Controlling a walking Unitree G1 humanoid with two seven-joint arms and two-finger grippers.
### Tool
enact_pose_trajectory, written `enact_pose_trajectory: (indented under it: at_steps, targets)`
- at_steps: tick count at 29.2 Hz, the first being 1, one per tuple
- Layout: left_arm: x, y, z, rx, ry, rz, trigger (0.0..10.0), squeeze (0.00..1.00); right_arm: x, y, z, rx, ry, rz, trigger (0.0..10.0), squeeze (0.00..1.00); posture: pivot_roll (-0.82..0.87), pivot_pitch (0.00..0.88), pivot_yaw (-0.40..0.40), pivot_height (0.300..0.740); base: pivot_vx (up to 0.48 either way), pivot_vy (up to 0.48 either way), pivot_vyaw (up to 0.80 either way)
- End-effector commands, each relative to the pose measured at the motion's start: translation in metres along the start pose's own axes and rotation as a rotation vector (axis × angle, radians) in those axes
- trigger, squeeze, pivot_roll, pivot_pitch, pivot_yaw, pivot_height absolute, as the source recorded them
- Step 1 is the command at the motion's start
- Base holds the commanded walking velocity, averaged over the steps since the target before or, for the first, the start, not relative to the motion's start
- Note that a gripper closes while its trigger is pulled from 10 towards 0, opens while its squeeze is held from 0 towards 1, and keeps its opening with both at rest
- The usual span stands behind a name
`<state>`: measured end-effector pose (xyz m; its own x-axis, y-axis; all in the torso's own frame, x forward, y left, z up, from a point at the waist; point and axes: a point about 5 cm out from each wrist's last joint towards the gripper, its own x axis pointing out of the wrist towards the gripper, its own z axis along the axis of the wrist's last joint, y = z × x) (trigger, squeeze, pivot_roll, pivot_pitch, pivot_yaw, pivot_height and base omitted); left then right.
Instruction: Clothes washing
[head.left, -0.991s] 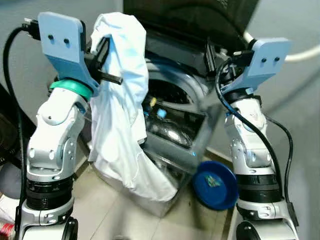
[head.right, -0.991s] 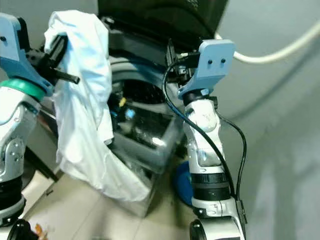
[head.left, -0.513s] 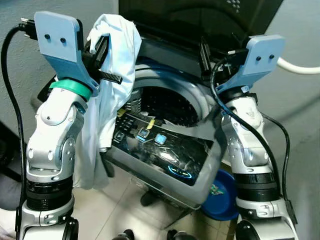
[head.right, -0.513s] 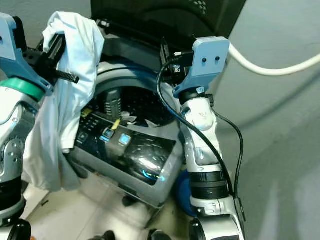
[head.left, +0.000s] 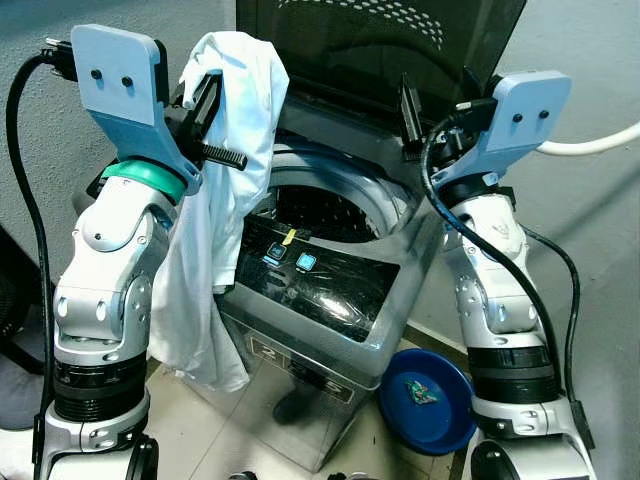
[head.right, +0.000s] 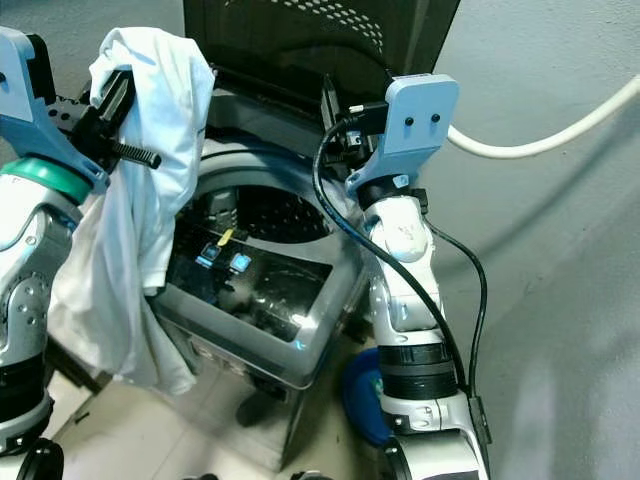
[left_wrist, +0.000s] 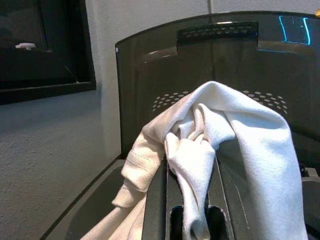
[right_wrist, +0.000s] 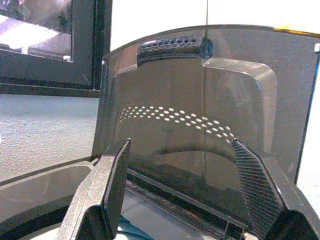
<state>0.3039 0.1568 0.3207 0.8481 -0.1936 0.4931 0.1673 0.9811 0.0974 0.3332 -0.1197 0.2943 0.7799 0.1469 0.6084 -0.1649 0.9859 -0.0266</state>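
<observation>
We had the white garment (head.left: 228, 160) pinched in the left gripper (left_wrist: 190, 200), jaws closed on a bunched fold near its top, the rest hanging limp down the washing machine's (head.left: 330, 290) left front corner. It looked light, soft and floppy, and we judged it likely to snag or drape over the tub (head.left: 325, 212) rim, so a bunched grip suited it best. The right gripper (right_wrist: 175, 200) hovered at the raised lid (head.left: 380, 50), jaws wide apart and empty.

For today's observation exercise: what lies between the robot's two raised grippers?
In the left eye view, between the left gripper, shut on the white garment, and the open right gripper, stands the washing machine's raised dark lid, with the open drum below.
</observation>
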Motion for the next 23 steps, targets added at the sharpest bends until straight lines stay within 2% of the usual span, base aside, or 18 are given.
enact_pose_trajectory:
  at_steps: [1, 15, 20, 23]
  targets:
    - [0.0001, -0.0021, 0.003, -0.017, -0.01, -0.009, 10.0, 0.0, -0.0005, 0.0006, -0.0018, 0.0, 0.004, 0.005, 10.0, 0.0, 0.05, 0.055, -0.014, 0.74, 0.0, 0.48, 0.0]
    - [-0.0004, -0.0004, 0.0028, -0.016, -0.008, -0.001, 10.0, 0.0, -0.0009, 0.0016, -0.0035, -0.003, 0.016, 0.005, 10.0, 0.0, 0.05, 0.062, -0.014, 0.74, 0.0, 0.48, 0.0]
    - [0.0, 0.0, 0.002, -0.018, 0.0, 0.004, 10.0, 0.0, -0.001, 0.0004, -0.0064, -0.014, 0.038, -0.001, 10.0, 0.0, 0.05, 0.066, -0.014, 0.74, 0.0, 0.48, -0.69]
    - [0.0, 0.0007, 0.0003, -0.011, 0.008, 0.009, 10.0, 0.0, -0.0013, -0.0004, -0.0078, -0.033, 0.047, -0.004, 10.0, 0.0, 0.04, 0.066, -0.013, 0.74, 0.0, 0.398, 0.0]
